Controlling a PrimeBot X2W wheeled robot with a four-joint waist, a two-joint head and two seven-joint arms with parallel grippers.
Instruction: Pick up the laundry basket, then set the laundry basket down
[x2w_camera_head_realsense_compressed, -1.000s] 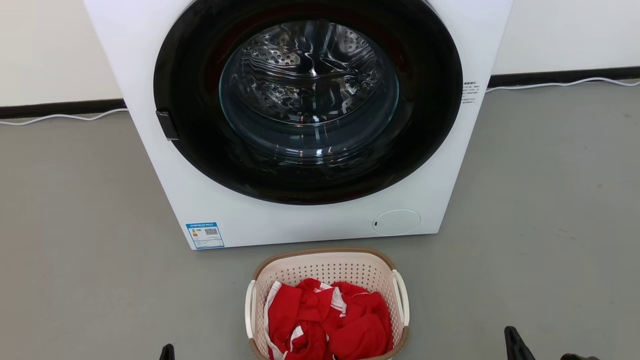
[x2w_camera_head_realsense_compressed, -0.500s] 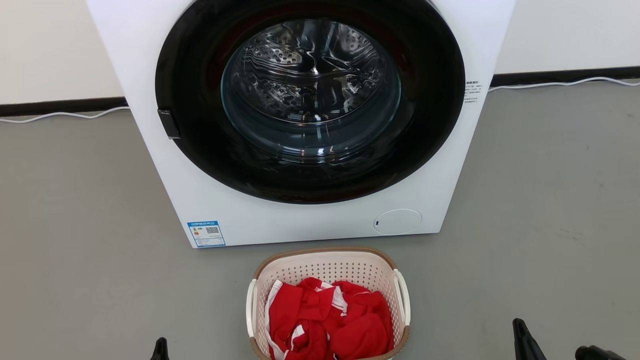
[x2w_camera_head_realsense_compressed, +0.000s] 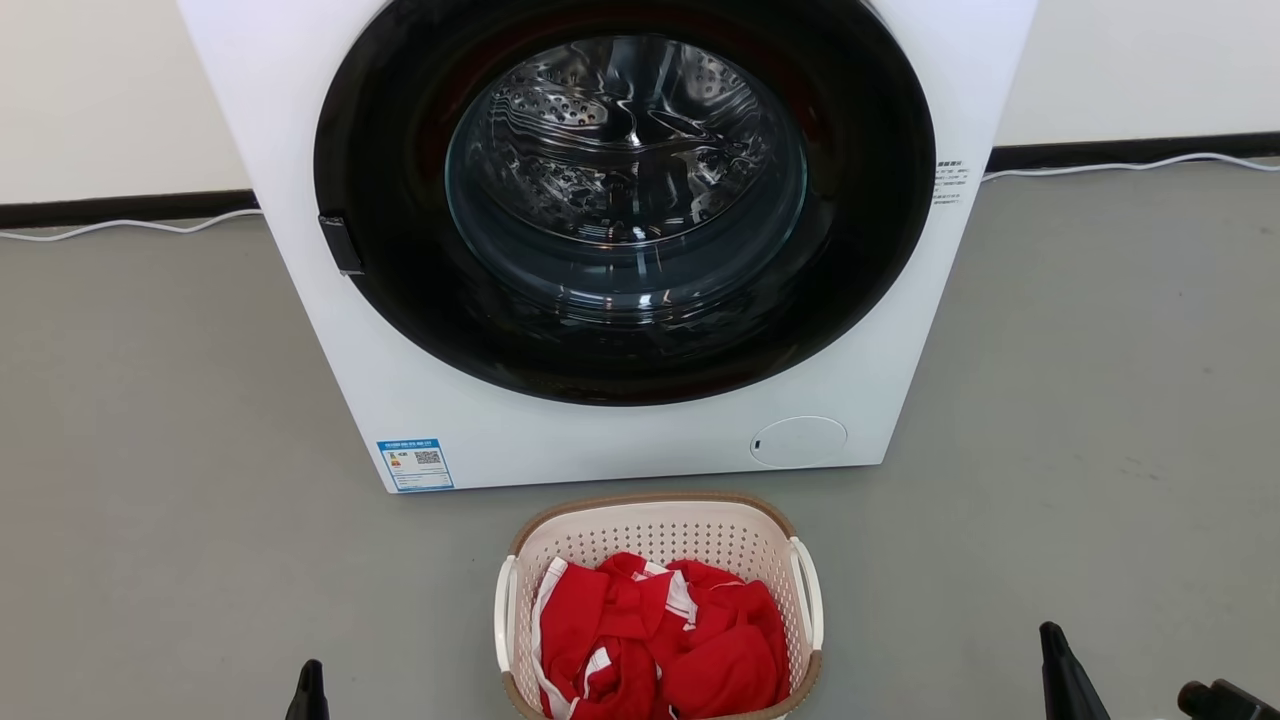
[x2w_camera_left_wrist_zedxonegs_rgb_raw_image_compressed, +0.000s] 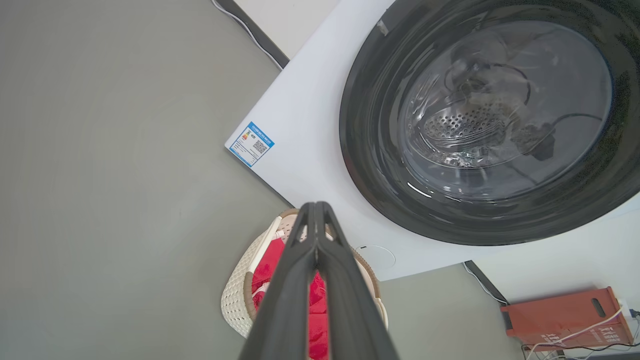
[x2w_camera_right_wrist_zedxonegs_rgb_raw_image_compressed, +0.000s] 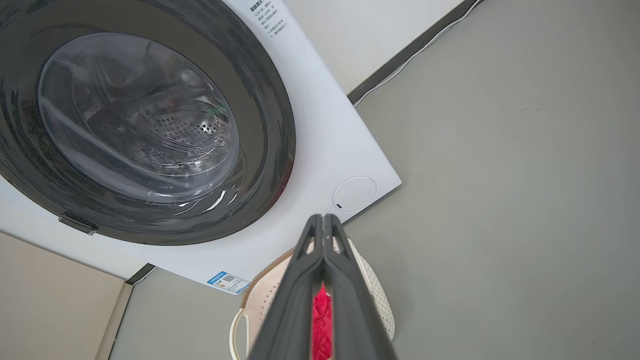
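The laundry basket (x2w_camera_head_realsense_compressed: 652, 532), cream-white and perforated with a brown rim and white side handles, stands on the grey floor just in front of the washing machine. Red and white clothes (x2w_camera_head_realsense_compressed: 660, 640) lie in it. My left gripper (x2w_camera_head_realsense_compressed: 310, 685) pokes up at the bottom edge, well left of the basket, holding nothing. My right gripper (x2w_camera_head_realsense_compressed: 1057, 650) rises at the lower right, well right of it, also holding nothing. In the left wrist view the left gripper (x2w_camera_left_wrist_zedxonegs_rgb_raw_image_compressed: 316, 206) is shut above the basket (x2w_camera_left_wrist_zedxonegs_rgb_raw_image_compressed: 239, 295). In the right wrist view the right gripper (x2w_camera_right_wrist_zedxonegs_rgb_raw_image_compressed: 324, 218) is shut over the basket (x2w_camera_right_wrist_zedxonegs_rgb_raw_image_compressed: 378, 295).
A white front-loading washing machine (x2w_camera_head_realsense_compressed: 420, 420) with its round dark door (x2w_camera_head_realsense_compressed: 625, 190) shut stands behind the basket. A white cable (x2w_camera_head_realsense_compressed: 120, 228) runs along the black skirting. An orange-red box (x2w_camera_left_wrist_zedxonegs_rgb_raw_image_compressed: 562, 317) sits by the wall beyond the machine. Open grey floor lies either side.
Both gripper tips have come further into the head view and spread outward, left one leftward, right one rightward. The camera shifted slightly. The basket has not moved.
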